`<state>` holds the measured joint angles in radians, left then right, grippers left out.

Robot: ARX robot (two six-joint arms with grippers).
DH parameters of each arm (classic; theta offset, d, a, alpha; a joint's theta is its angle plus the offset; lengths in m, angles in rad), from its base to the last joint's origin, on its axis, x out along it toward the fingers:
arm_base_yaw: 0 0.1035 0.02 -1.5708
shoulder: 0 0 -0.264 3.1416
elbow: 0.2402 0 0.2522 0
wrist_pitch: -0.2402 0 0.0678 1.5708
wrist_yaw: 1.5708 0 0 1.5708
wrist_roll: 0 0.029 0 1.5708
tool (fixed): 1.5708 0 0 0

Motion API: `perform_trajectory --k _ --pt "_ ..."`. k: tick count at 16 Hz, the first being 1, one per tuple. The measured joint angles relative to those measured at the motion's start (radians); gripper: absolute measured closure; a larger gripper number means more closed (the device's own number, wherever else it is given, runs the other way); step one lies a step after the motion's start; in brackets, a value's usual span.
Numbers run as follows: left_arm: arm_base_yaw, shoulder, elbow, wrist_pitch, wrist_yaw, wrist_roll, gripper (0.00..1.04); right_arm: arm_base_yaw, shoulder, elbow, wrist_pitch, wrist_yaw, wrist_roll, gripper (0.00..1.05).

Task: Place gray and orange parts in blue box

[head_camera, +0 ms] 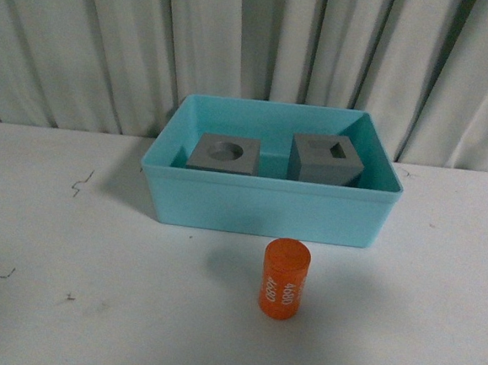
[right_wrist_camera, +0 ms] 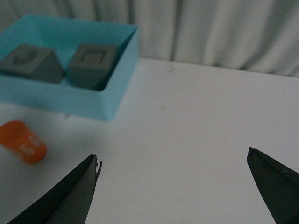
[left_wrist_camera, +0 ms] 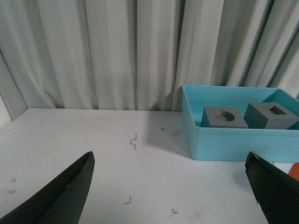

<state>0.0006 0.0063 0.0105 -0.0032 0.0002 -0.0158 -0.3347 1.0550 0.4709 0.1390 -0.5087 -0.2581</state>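
The left gripper point(left_wrist_camera: 169, 156) has its jaws spread wide with nothing between them, above the white table point(head_camera: 92, 289); the right gripper point(right_wrist_camera: 173, 155) is likewise wide apart and empty. The gray cube with a round hole point(head_camera: 223, 154) and the gray cube with a rectangular hole point(head_camera: 326, 159) sit side by side inside the blue box point(head_camera: 267, 208). The orange cylinder point(head_camera: 284, 279) stands upright on the table, just in front of the box's near wall.
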Motion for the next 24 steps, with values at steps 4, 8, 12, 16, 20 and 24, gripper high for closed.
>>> perform_trajectory --k 4,8,12,16,20,24 --pt "0.000 0.000 0.000 0.000 0.000 0.000 0.07 0.149 0.405 0.217 -0.207 -0.263 -0.314 0.06" --pt "0.000 0.000 0.000 0.000 0.000 0.000 0.07 0.299 0.613 0.355 -0.272 -0.301 -0.497 0.06" --pt "0.000 0.000 0.000 0.000 0.000 0.000 0.07 0.370 0.701 0.410 -0.238 -0.300 -0.503 0.06" --pt "0.000 0.000 0.000 0.000 0.000 0.000 0.07 0.434 0.767 0.430 -0.165 -0.270 -0.498 0.06" --pt "0.000 0.000 0.000 0.000 0.000 0.000 0.07 0.484 0.833 0.467 -0.114 -0.240 -0.465 0.06" --pt "0.000 0.000 0.000 0.000 0.000 0.000 0.07 0.593 0.977 0.553 -0.021 -0.166 -0.392 0.06"
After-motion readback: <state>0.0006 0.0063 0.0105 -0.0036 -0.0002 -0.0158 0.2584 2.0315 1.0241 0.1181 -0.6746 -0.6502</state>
